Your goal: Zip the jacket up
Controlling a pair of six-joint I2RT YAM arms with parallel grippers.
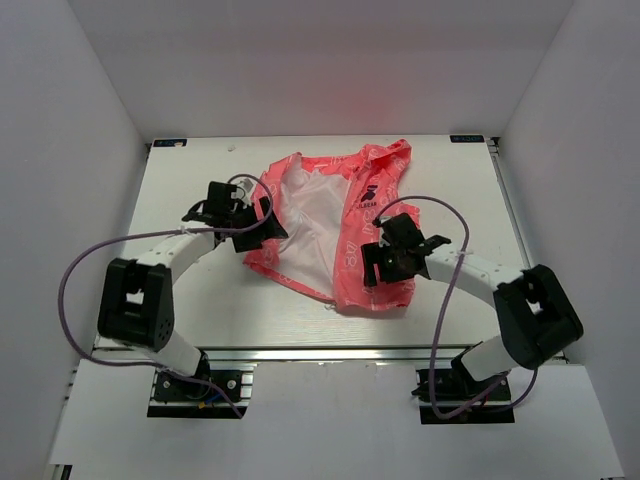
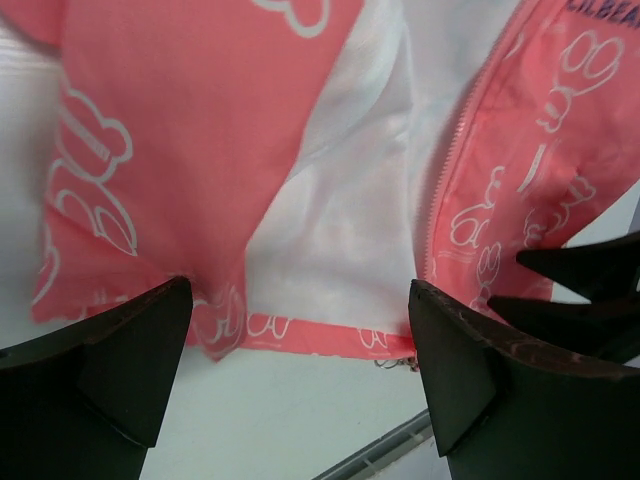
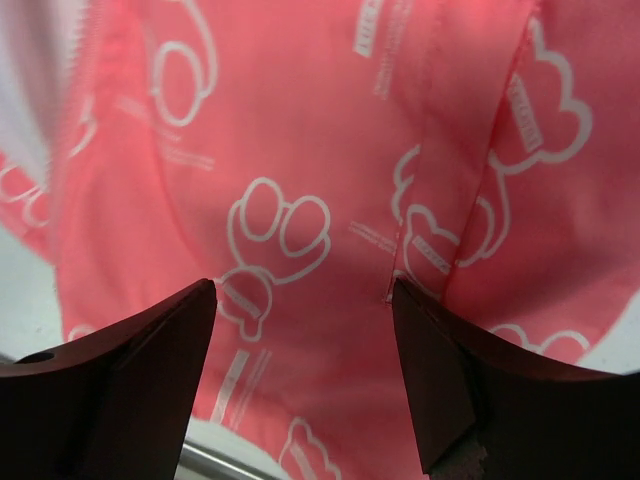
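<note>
From above, the jacket [image 1: 365, 200] lies open in the middle of the table [image 1: 200, 300] with its white lining [image 1: 310, 215] facing up. Its long axis runs roughly from the hem near the arm bases to the collar end on the far side. The left gripper [image 1: 262, 224] hangs at the jacket's left edge. The right gripper [image 1: 378, 262] is over the right front panel, near the hem.

In the left wrist view, the left gripper [image 2: 300, 290] has its jaws wide apart with nothing between them, above the hem [image 2: 300, 338]. The zipper [image 2: 445, 170] teeth run up the edge of the pink panel beside the lining. We judge the cloth thin, light and limp, so it will bunch and slide when pulled. We would pinch it at the hem, just beside the zipper's lower end.

In the right wrist view, the right gripper [image 3: 302, 288] is not quite as wide open. It is above the printed pink fabric of the jacket, and we cannot tell whether it touches.
</note>
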